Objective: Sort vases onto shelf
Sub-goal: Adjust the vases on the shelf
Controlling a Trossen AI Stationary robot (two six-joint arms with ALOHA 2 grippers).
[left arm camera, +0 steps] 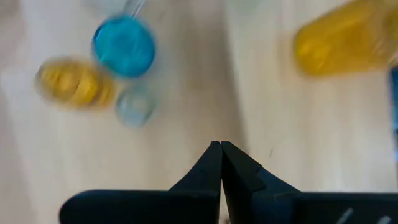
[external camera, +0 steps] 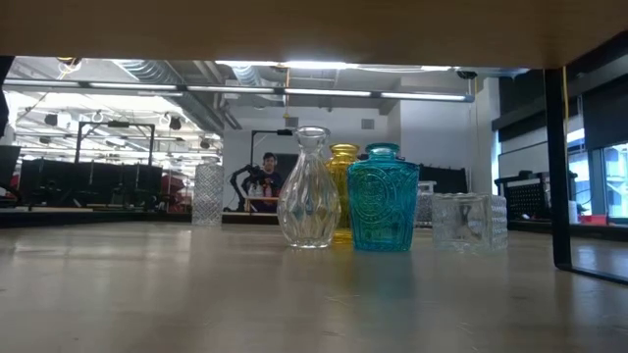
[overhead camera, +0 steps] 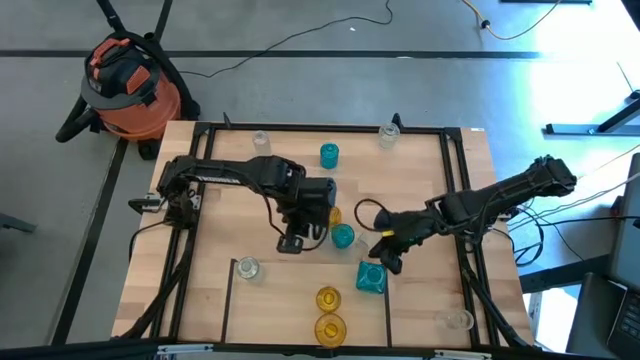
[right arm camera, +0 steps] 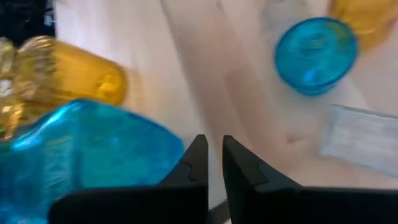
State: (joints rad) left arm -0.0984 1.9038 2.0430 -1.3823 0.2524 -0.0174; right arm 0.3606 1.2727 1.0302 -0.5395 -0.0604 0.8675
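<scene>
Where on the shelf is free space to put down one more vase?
Bare wood lies along the shelf between the teal vase and the clear vase. It is crowded mid-table, where the left gripper and right gripper sit among vases.

vases: teal [overhead camera: 329, 155], amber [overhead camera: 328, 298] and clear [overhead camera: 247, 268] glass, upright, scattered
shelf [overhead camera: 420, 170]: pale wood, dark dividing lines

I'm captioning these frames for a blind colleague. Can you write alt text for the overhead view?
Two dark robot arms reach over a pale-wood shelf scattered with small glass vases; the left gripper and right gripper, both shut and empty, flank a round teal vase. An orange shop vacuum stands on the floor beyond.
</scene>
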